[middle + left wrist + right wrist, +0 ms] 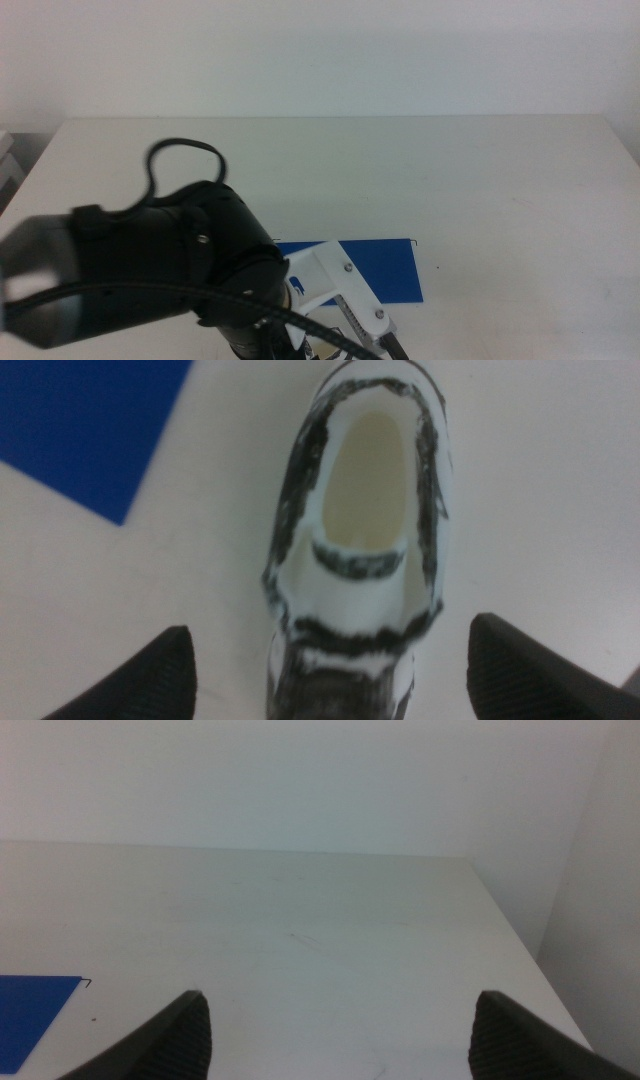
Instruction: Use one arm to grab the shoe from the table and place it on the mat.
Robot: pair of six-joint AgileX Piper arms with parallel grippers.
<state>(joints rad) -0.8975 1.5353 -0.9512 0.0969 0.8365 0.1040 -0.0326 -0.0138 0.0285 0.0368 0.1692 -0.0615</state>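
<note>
The shoe (pixel 360 550), a black-and-white sneaker with a white lining, lies on the white table (pixel 480 170) right below my left gripper (pixel 330 628). That gripper is open, one dark jaw on each side of the shoe, not touching it. The left arm (pixel 170 260) fills the lower left of the middle view and hides the shoe there. The blue mat (pixel 375 270) lies flat just beyond the arm and also shows in the left wrist view (pixel 80 430), beside the shoe. My right gripper (pixel 340 1020) is open and empty over bare table, out of the middle view.
A thin dark wire hook (pixel 414 241) sticks out at the mat's far right corner. The table's right edge (pixel 520 950) runs near the right gripper, with a white wall behind. Bare tabletop stretches to the right of and behind the mat.
</note>
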